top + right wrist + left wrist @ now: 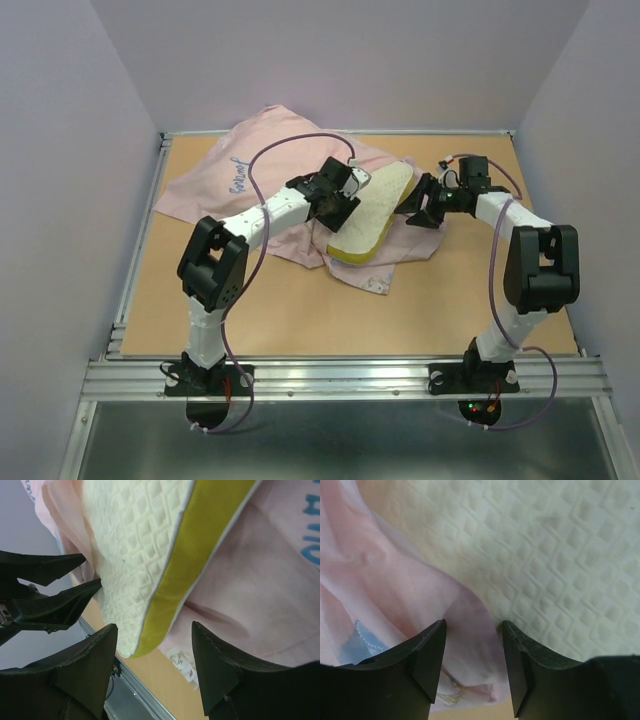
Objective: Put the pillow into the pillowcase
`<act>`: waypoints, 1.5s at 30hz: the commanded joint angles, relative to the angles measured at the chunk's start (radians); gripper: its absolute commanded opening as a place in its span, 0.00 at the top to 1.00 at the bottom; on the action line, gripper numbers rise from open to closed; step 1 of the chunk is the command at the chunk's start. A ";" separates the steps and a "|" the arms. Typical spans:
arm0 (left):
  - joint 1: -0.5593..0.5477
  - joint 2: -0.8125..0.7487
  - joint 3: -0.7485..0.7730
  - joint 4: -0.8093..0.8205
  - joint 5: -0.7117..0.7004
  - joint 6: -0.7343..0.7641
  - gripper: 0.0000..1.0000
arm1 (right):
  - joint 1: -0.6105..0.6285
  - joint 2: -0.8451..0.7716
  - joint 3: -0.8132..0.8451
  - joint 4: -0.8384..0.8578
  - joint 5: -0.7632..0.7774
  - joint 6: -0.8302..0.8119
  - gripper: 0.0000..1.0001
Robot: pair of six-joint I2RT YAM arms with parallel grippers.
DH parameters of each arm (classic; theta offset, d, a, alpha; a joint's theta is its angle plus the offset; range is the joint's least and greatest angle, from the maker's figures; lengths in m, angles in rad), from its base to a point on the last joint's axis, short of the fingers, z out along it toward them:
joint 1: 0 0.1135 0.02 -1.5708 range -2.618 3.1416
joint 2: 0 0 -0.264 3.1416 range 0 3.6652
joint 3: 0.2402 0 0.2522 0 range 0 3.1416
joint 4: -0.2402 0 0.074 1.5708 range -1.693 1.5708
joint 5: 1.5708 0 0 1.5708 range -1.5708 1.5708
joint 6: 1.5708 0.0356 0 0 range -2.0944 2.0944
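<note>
From above, the pillow (378, 205) lies tilted on the crumpled pink pillowcase (230, 175) on the tan table (300, 310), with the left gripper (342, 205) and right gripper (413, 205) flanking it.

Left wrist: the jaws are parted, with thin pink fabric lying loose between them beside dimpled cream quilting.

Right wrist: the jaws are wide and empty, framing the pillow's yellow-banded corner.

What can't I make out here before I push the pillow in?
- Mouth of the pillowcase: top view, covered by the left arm and the pillow.
- Pillow's far end: right wrist view, cut off by the top edge.
- Whether the left hand touches fabric: left wrist view, too close to tell.
</note>
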 commanded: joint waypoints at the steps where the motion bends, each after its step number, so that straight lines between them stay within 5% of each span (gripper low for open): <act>1: 0.013 0.039 0.083 0.017 -0.157 -0.013 0.43 | 0.065 0.045 -0.014 0.201 0.029 0.099 0.35; 6: 0.018 0.033 0.094 0.014 -0.073 -0.005 0.65 | 0.102 0.122 -0.022 0.254 0.037 0.143 0.52; 7: 0.018 0.006 0.091 0.014 0.065 0.022 0.80 | 0.112 0.139 -0.022 0.260 0.036 0.162 0.55; 10: -0.008 -0.059 0.086 -0.021 0.380 0.126 0.99 | 0.126 0.151 -0.031 0.303 0.037 0.208 0.67; 15: -0.085 -0.105 0.108 -0.165 0.714 0.294 1.00 | 0.143 0.136 -0.063 0.400 0.052 0.311 0.99; 20: -0.131 -0.074 0.083 -0.316 0.781 0.383 0.87 | 0.157 0.121 -0.086 0.424 0.117 0.378 0.99; 29: -0.131 -0.097 -0.127 -0.162 0.746 0.313 0.86 | 0.188 0.110 -0.178 0.586 0.091 0.554 0.99; 33: -0.112 -0.148 -0.029 -0.138 0.858 0.286 0.89 | 0.191 0.090 -0.215 0.775 0.037 0.702 0.99; 36: -0.097 -0.200 0.081 -0.110 0.929 0.288 1.00 | 0.203 0.052 -0.203 0.934 0.035 0.834 0.99; 40: -0.096 -0.223 0.198 -0.124 1.007 0.271 1.00 | 0.255 0.039 -0.127 1.048 0.036 0.936 0.99; 45: -0.083 -0.238 0.067 -0.113 0.955 0.283 1.00 | 0.310 0.071 -0.180 0.993 0.060 0.846 0.99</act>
